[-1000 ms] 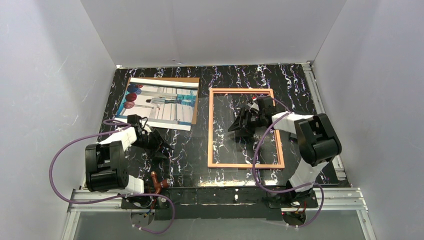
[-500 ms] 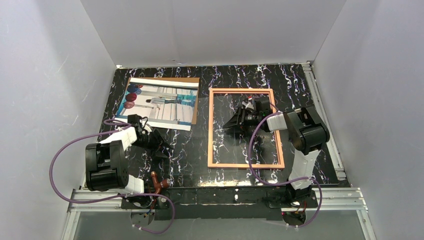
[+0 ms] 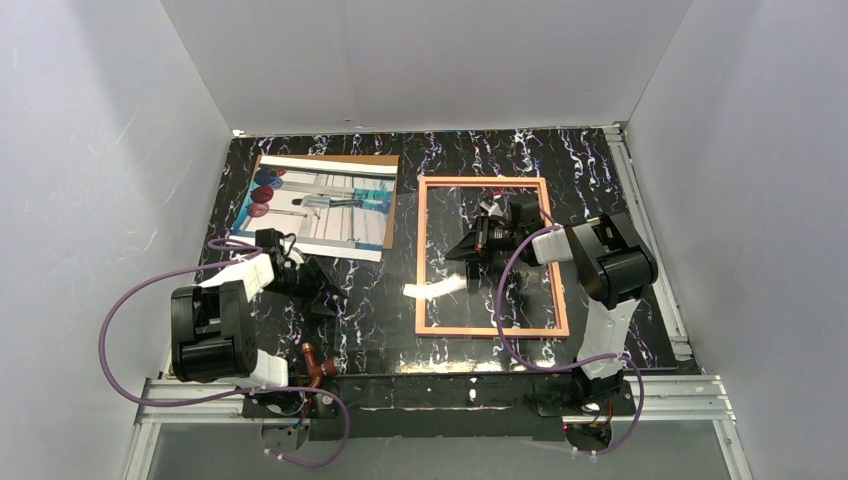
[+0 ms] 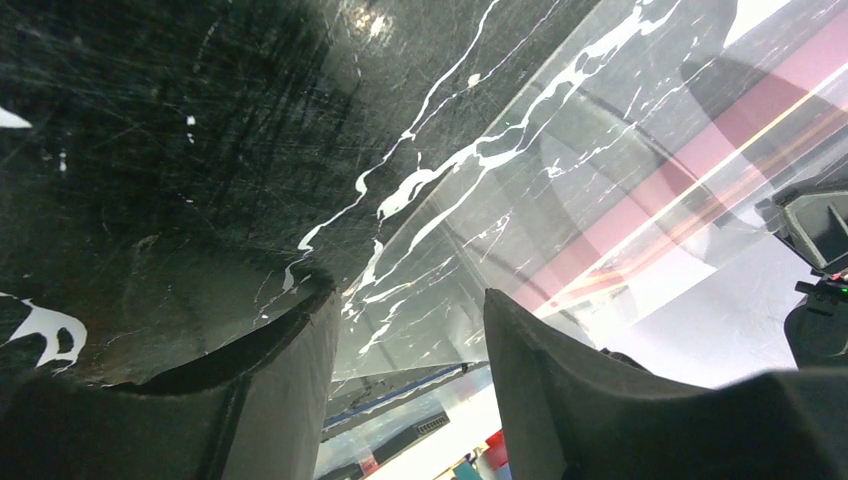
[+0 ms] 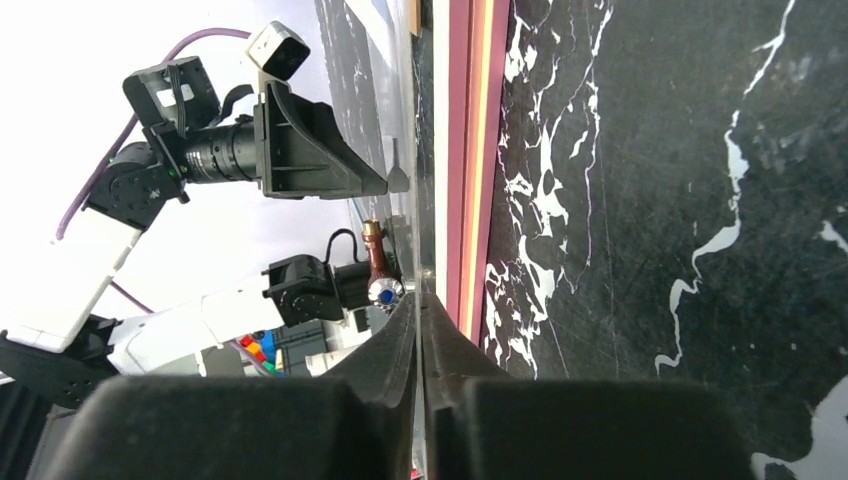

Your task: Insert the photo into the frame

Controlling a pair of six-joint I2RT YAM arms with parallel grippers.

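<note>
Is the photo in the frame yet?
No: the photo lies on the brown board at the table's far left, apart from the frame.

Right gripper has crept a little further toward the left rail of the thin copper-orange rectangular frame, fingers pinched on the clear pane. New white glare on that pane, crossing the frame's left rail. Right elbow now nearer the frame's right rail
</note>
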